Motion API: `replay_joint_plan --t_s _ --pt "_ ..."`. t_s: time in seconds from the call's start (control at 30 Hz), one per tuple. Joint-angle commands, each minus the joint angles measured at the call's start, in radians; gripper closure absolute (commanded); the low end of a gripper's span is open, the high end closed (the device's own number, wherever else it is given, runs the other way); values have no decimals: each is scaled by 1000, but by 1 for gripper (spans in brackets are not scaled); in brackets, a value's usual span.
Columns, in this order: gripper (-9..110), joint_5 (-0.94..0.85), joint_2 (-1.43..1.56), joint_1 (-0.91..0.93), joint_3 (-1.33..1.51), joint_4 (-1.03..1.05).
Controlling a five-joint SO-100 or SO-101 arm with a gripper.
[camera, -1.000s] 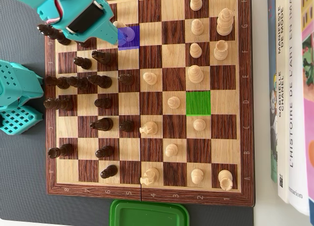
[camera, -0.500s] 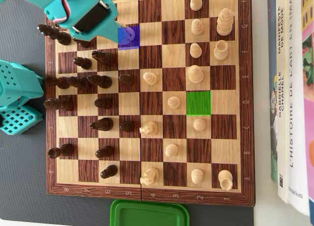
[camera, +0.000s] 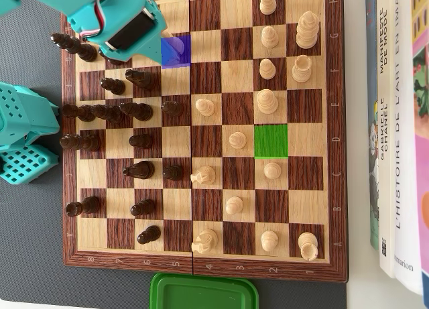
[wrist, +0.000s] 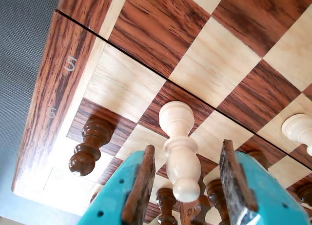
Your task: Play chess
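A wooden chessboard (camera: 201, 267) holds dark pieces on the left and pale pieces on the right in the overhead view. One square is tinted blue (camera: 167, 59) near the top left and another green (camera: 271, 140). My teal gripper (wrist: 187, 148) is open, with its wood-faced jaws on either side of a tall pale piece (wrist: 179, 152) that stands on the board. There is a gap on both sides. In the overhead view the gripper (camera: 137, 27) hangs over the blue square, where the pale piece (camera: 176, 46) shows faintly.
Dark pieces stand close by, one at the left (wrist: 90, 147) and several just beneath the jaws. Another pale piece (wrist: 298, 130) is at the right. A green lid (camera: 204, 292) lies below the board, books (camera: 402, 121) at its right, and the teal arm base (camera: 23, 135) at its left.
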Motion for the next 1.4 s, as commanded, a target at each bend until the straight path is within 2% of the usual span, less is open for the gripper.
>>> replay_joint_plan --t_s 0.0,0.97,1.2,1.37 --pt "82 0 5 9 -46 -29" --pt "83 -3 5 11 -34 -17" --pt "93 -5 5 11 -34 -17" --pt "95 -6 5 11 -34 -17"
